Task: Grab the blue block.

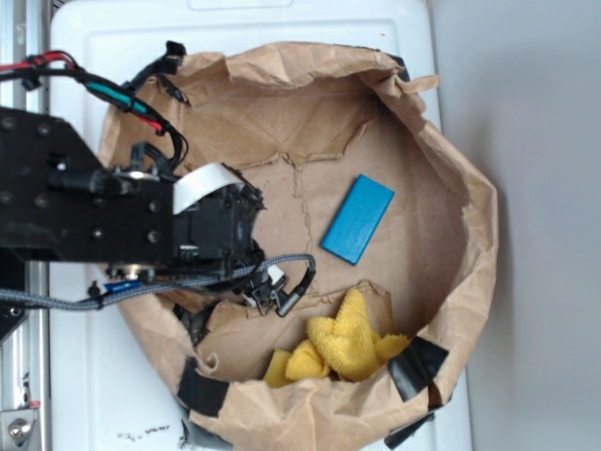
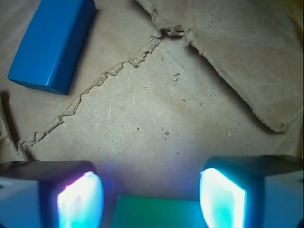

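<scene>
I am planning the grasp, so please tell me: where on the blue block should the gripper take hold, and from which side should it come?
Probably from above, closing across the two long edges near the middle. The blue block lies flat on the brown paper, tilted diagonally, with free space around it. The open gripper would likely need to turn so its fingers face those long sides.

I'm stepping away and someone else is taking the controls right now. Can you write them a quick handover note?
Gripper: jaws open, holding nothing, over torn brown paper.
Blue block: lying flat on the paper lining, untouched; at the upper left in the wrist view, well off the jaws' line.
A green slab shows at the wrist view's bottom edge, between the jaws; not the target.
Yellow cloth lies near the block.
Done: nothing yet.
Left: move to the block, grab it.
</scene>
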Tool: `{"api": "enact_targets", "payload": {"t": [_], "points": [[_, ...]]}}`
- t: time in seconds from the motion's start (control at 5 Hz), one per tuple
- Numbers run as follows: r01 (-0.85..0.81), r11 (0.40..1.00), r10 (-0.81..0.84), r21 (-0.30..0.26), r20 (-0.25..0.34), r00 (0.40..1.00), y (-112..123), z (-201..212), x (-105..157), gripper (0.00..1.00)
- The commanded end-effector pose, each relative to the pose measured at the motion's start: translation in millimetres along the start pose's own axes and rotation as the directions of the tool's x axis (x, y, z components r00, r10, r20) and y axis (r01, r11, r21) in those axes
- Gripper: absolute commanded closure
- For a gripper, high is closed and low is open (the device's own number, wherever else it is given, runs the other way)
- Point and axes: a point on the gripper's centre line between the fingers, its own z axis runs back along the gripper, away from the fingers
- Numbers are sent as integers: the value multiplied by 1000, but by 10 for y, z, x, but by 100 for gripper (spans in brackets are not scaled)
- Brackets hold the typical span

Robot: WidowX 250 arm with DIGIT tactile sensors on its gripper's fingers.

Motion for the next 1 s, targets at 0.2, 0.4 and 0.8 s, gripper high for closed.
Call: {"api": "enact_targets", "payload": {"t": [0.2, 0.4, 0.8], "points": [[-102, 993, 104, -56, 30, 994, -272, 613, 425, 0], [-120, 990, 126, -70, 76, 989, -406, 529, 548, 0], [-128, 990, 132, -53, 79, 988, -628, 156, 731, 0]]}}
